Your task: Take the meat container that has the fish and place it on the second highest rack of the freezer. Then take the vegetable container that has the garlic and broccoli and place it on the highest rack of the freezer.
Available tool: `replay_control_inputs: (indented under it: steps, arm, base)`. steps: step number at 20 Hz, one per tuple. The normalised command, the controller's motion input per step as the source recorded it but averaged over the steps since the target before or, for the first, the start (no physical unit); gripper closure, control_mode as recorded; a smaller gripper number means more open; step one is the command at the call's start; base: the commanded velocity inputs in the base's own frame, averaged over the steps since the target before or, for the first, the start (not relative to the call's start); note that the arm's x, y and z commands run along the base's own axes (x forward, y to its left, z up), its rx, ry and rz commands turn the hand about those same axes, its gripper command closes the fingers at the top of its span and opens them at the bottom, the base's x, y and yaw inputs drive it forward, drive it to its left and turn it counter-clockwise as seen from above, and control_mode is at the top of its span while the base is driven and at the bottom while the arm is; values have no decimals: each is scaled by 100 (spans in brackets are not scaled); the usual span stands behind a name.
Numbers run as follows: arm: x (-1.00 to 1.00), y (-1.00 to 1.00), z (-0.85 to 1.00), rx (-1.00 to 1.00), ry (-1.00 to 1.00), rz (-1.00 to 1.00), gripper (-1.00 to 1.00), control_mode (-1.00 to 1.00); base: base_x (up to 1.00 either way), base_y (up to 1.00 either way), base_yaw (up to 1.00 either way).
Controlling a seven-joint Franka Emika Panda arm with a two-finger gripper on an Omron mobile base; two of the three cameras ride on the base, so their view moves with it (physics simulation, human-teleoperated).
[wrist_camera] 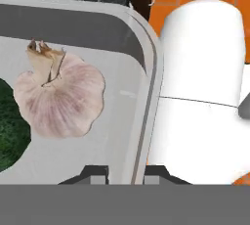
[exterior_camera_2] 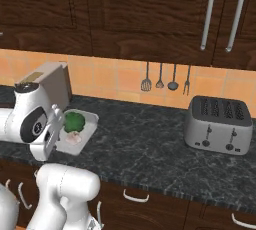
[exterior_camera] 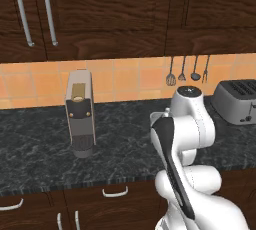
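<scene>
A: Where is the hand (wrist_camera: pixel 126 172)?
B: At the tray's (wrist_camera: pixel 146 87) rim. Its two fingers (wrist_camera: pixel 95 174) sit either side of the wall, clamped on it.
A: And the contents?
B: The garlic (wrist_camera: pixel 61 97) lies just inside the wall, near the fingers. The broccoli (wrist_camera: pixel 10 131) is beyond it, farther from the hand.
A: Where does the tray stand?
B: On the counter (exterior_camera_2: pixel 145 139), close in front of a grey machine (exterior_camera_2: pixel 50 81); a toaster (exterior_camera_2: pixel 218 124) is well off to the other side.
</scene>
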Motion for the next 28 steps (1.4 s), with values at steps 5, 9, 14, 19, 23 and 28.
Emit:
replay_control_inputs:
  steps: [5, 9, 14, 19, 23, 28]
  arm:
    - [-35, 14, 61, 0, -9, -8, 100, -100]
    - [-3, 0, 0, 0, -1, 0, 100, 100]
    - [0, 0, 0, 0, 0, 0, 100, 100]
    - [0, 0, 0, 0, 0, 0, 100, 100]
    - [0, 0, 0, 0, 0, 0, 100, 100]
    - [0, 0, 0, 0, 0, 0, 100, 100]
  base:
    - [0, 0, 0]
    - [-65, 3, -17]
    - [-100, 36, -63]
    - [-61, 23, -86]
    - [-12, 9, -96]
    - [2, -14, -95]
